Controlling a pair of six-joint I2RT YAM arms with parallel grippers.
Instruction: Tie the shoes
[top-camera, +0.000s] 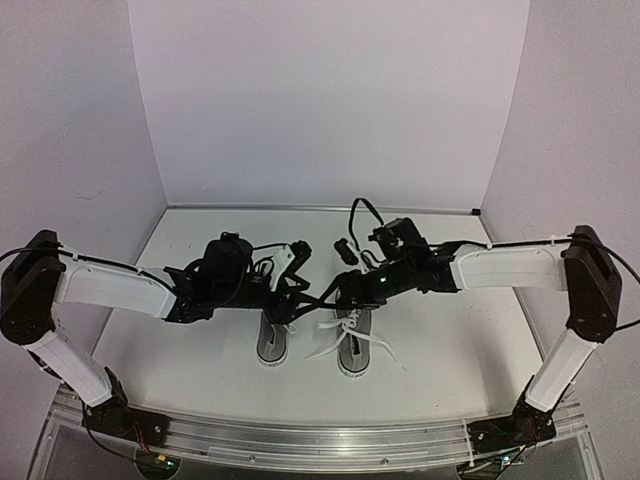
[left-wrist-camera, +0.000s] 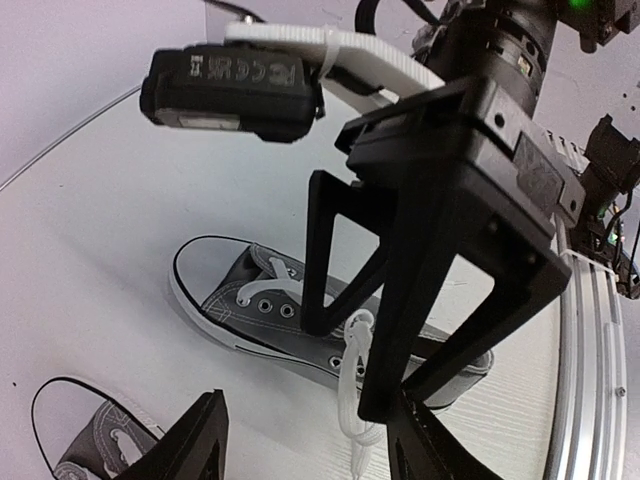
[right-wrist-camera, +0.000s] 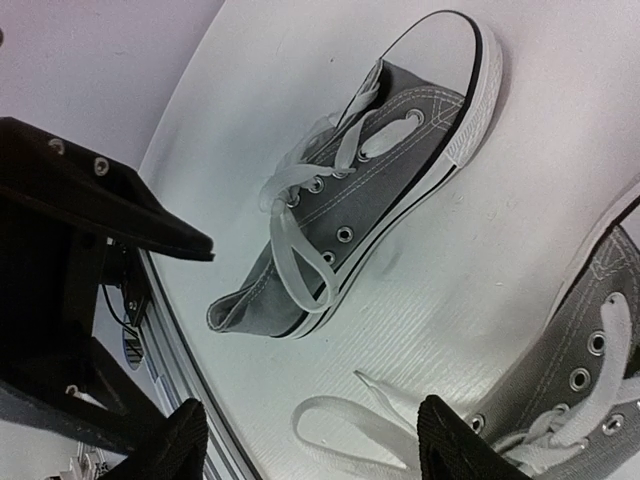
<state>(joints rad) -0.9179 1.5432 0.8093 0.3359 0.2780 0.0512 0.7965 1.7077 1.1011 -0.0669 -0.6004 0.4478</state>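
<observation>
Two small grey shoes (top-camera: 352, 352) with white soles and toe caps stand side by side on the white counter (top-camera: 200, 300). They are close to its near edge and about midway between its left and right edges, with heels toward the near edge and toes toward the far one. The left shoe (top-camera: 273, 342) has its white lace tied in a bow. The right shoe (right-wrist-camera: 590, 370) is untied, and its laces (top-camera: 322, 348) trail out onto the counter on both sides. Both arms reach in over the pair from the left and right edges and meet above the toes. The right arm's fingers (right-wrist-camera: 450, 445) are spread apart and clamp nothing. In that arm's own camera a loose white lace end lies on the counter below the gap between them, in the space between the two shoes. The left arm's fingers (left-wrist-camera: 195, 445) are also apart, with nothing gripped between them. They hang above the counter near the left shoe and face the other arm's black wrist. A metal rail (top-camera: 330, 440) runs along the near edge of the counter.
</observation>
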